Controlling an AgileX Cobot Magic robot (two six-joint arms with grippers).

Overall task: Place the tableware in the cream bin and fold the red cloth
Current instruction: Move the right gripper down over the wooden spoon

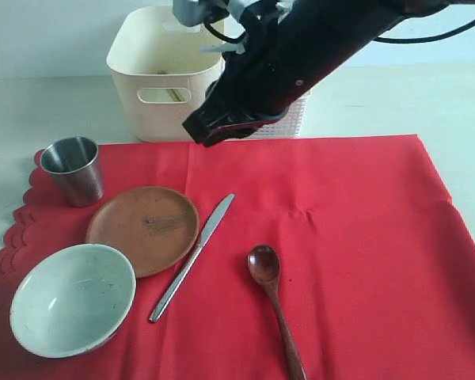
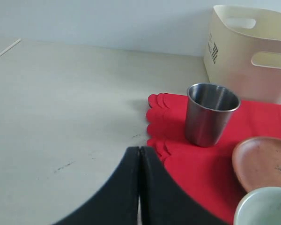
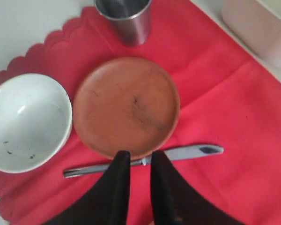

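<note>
— Black right claw (image 3: 140,157): how wide is it?
— Its fingers (image 3: 119,187) stand a narrow slit apart with nothing between them. It hangs in the air over the red cloth (image 1: 340,237) and touches nothing. Under its tips, the wrist view shows the metal knife (image 3: 187,152) lying on the cloth.
— And the left one?
— The left claw (image 2: 139,150) has its fingers pressed together, empty, over the bare table (image 2: 61,93) just off the cloth's scalloped edge.
— Where is the tableware?
— Most of it in view is on the cloth, which lies spread flat. The steel cup (image 1: 73,169) is upright near the scallops and the brown plate (image 1: 142,229) is just beside it. The pale bowl (image 1: 71,299) sits close against the plate, and the knife lies along the plate's other side. The wooden spoon (image 1: 273,305) is apart, toward the middle.
— The cream bin?
— The cream bin (image 1: 154,71) stands on the table just behind the cloth's far edge. The right arm crosses in front, hiding one corner of it and most of the white lattice basket (image 1: 293,119) beside it.
</note>
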